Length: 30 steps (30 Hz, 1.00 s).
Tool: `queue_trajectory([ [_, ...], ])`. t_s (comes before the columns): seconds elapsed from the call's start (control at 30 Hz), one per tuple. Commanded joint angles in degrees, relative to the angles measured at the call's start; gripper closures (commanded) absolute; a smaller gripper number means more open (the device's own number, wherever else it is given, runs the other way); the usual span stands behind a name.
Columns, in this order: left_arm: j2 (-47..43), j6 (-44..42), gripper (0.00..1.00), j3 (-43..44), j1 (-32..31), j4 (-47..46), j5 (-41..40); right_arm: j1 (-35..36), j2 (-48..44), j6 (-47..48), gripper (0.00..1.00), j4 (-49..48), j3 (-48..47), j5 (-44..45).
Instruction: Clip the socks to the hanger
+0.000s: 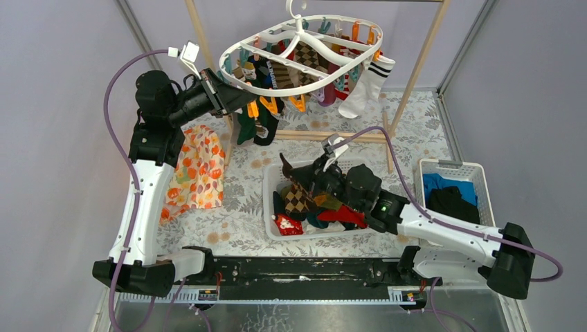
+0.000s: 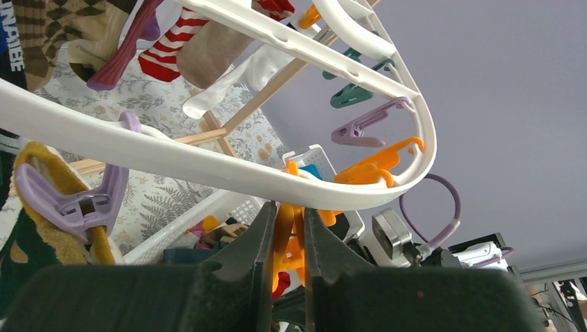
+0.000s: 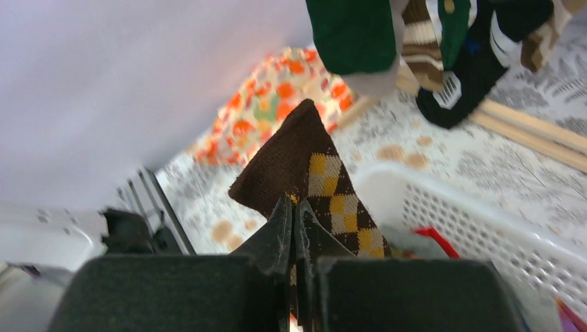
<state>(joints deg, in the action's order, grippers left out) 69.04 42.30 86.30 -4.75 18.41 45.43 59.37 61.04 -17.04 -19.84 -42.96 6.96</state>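
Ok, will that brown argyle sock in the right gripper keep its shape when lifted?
Probably not: the brown argyle sock is soft knit, creased where the right gripper pinches it, so it should droop. Likely light. Held only at the tips, it might slip if snagged.

Fern-patterned table (image 1: 242, 197)
White basket (image 1: 268, 197) (socks (image 1: 297, 200) inside) at centre; orange floral cloth (image 1: 197, 169) to its left; second basket (image 1: 451, 165) right; wooden rack (image 1: 304, 133) behind.
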Motion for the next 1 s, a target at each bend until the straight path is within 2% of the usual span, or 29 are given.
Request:
queue_trajectory([
  [0.0,-1.4,1.3,0.94,-0.7,0.4,-4.5,2.0,-0.3,4.8,-6.6,1.00,-15.7,-5.5,4.2],
  [0.27,-1.9,0.5,0.94,-2.0,0.4,-4.7,1.6,-0.2,14.7,-11.2,1.00,-23.9,-13.4,12.8],
  [0.73,-2.7,-1.1,0.94,-3.3,0.4,-4.8,0.1,3.5,22.8,-8.6,1.00,-20.8,-25.4,24.7],
  [0.97,-2.7,-1.2,0.94,-2.9,0.4,-4.8,-0.1,3.9,25.0,-8.7,1.00,-20.5,-28.3,25.2],
])
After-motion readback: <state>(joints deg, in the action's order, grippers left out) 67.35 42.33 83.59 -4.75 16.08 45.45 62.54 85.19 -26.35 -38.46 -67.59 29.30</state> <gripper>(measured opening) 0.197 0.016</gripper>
